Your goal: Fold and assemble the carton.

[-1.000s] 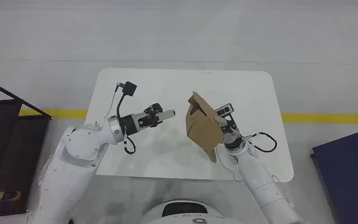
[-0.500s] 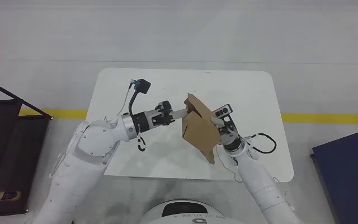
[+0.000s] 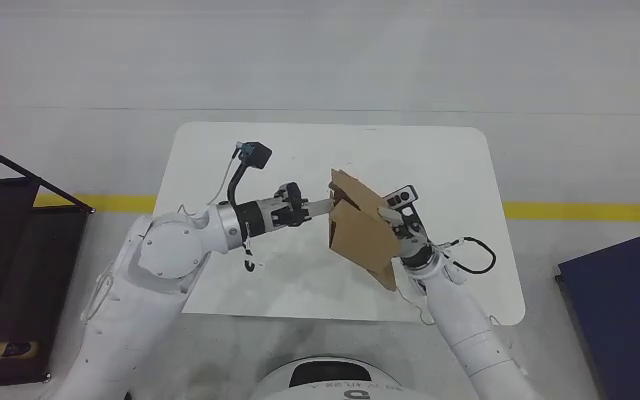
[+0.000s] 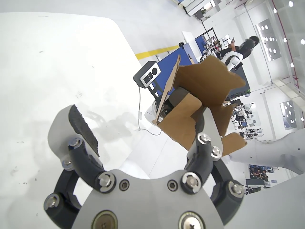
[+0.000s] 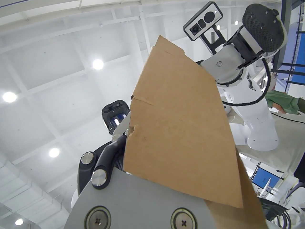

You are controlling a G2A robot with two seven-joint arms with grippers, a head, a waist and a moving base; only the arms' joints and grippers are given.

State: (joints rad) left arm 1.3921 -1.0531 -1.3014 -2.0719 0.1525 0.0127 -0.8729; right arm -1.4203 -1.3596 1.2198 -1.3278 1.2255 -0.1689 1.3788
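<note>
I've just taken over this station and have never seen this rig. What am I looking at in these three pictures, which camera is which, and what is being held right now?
This is a two-armed robot working at a white table. The top view comes from a camera above the arms, looking down. Each wrist view comes from a camera on that arm's wrist, looking out past its own gripper. The item being worked on is a brown cardboard carton, partly opened and held tilted over the table. The right gripper is shut on it, so the right wrist view looks up along the cardboard toward the ceiling. The left gripper is open. One of its fingers is at the carton's flaps and the other is clear of the cardboard.
</note>
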